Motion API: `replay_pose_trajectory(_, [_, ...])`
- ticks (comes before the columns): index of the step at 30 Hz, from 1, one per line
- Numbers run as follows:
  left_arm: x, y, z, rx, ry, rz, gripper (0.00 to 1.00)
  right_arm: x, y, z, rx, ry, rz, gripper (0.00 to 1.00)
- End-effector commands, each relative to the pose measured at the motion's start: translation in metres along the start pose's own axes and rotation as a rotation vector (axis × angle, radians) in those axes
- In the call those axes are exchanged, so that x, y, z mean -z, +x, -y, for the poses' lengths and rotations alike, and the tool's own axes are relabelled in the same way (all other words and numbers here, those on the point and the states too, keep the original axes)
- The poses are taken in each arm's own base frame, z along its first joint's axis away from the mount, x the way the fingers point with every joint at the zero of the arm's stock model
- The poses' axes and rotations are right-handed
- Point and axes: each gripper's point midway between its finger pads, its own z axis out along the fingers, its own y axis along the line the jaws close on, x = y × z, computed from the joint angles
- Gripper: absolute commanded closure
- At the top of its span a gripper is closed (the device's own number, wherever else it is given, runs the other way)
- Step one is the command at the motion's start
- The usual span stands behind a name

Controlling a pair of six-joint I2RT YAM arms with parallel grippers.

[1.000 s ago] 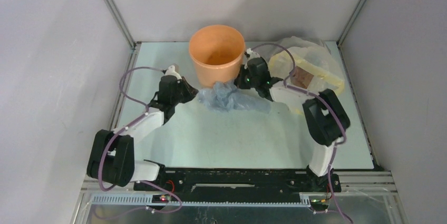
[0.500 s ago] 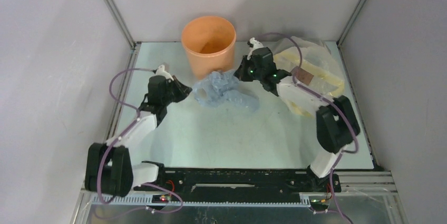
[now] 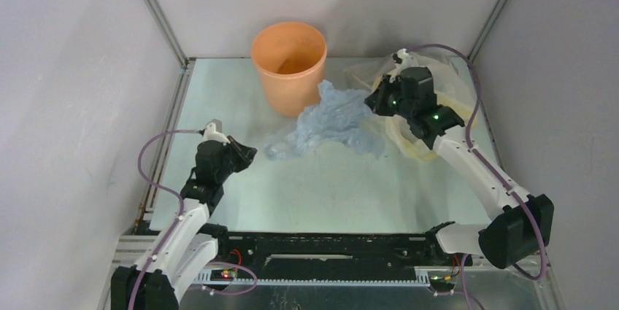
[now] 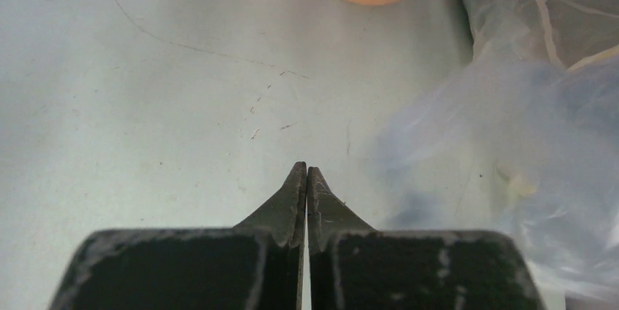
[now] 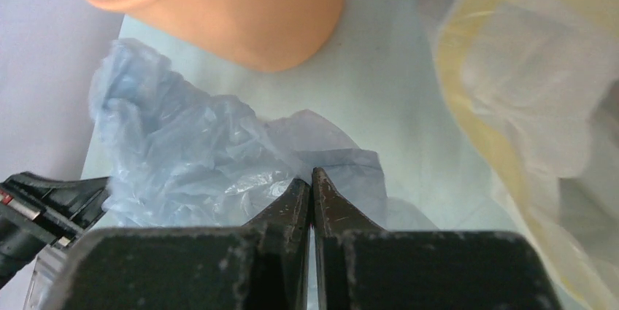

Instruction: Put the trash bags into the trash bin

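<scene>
The trash bag (image 3: 328, 120) is a wrinkled pale blue film stretched from the right of the orange trash bin (image 3: 288, 66) down-left across the table. My right gripper (image 3: 372, 98) is shut on its upper right end; in the right wrist view the film (image 5: 190, 157) bunches at the closed tips (image 5: 311, 179) below the bin (image 5: 241, 11). My left gripper (image 3: 248, 154) sits shut and empty at the near left, apart from the bag. In the left wrist view its tips (image 4: 306, 171) meet over bare table, with the bag (image 4: 511, 164) to the right.
A bulky clear-and-yellow plastic bundle (image 3: 456, 87) lies at the back right under and behind the right arm, also filling the right of the right wrist view (image 5: 525, 84). Enclosure walls stand close on the left, back and right.
The left arm has drawn back toward the near left, away from the bag. The right gripper has moved right, pulling the bag out into a long sheet. The bin shifted slightly left early on.
</scene>
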Motion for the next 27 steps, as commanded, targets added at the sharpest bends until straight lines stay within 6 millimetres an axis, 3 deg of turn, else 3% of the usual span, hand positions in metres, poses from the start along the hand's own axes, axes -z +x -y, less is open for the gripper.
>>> replay_pose_trajectory(1, [0.009, -0.005, -0.003, 0.006, -0.028, 0.023, 1.00, 0.019, -0.011, 0.023, -0.011, 0.071, 0.029, 0.95])
replay_pose_trajectory(8, [0.017, -0.009, 0.003, 0.047, 0.006, 0.055, 1.00, 0.038, -0.037, 0.050, -0.062, 0.141, 0.113, 0.94])
replay_pose_trajectory(11, [0.019, -0.010, 0.025, 0.022, 0.114, 0.030, 0.97, 0.038, -0.031, 0.036, -0.043, 0.061, 0.076, 0.95])
replay_pose_trajectory(16, [0.025, -0.006, 0.051, -0.094, 0.215, 0.016, 0.59, 0.040, -0.006, 0.003, -0.036, -0.058, -0.019, 0.97])
replay_pose_trajectory(22, [0.041, -0.010, 0.081, -0.192, 0.308, 0.070, 0.41, 0.071, 0.019, -0.057, -0.022, -0.266, -0.108, 0.98])
replay_pose_trajectory(24, [0.049, -0.016, 0.086, -0.204, 0.335, 0.104, 0.37, 0.082, 0.024, -0.063, -0.037, -0.297, -0.135, 0.98])
replay_pose_trajectory(27, [0.058, -0.020, 0.088, -0.209, 0.352, 0.145, 0.34, 0.083, 0.027, -0.052, -0.064, -0.280, -0.167, 0.99])
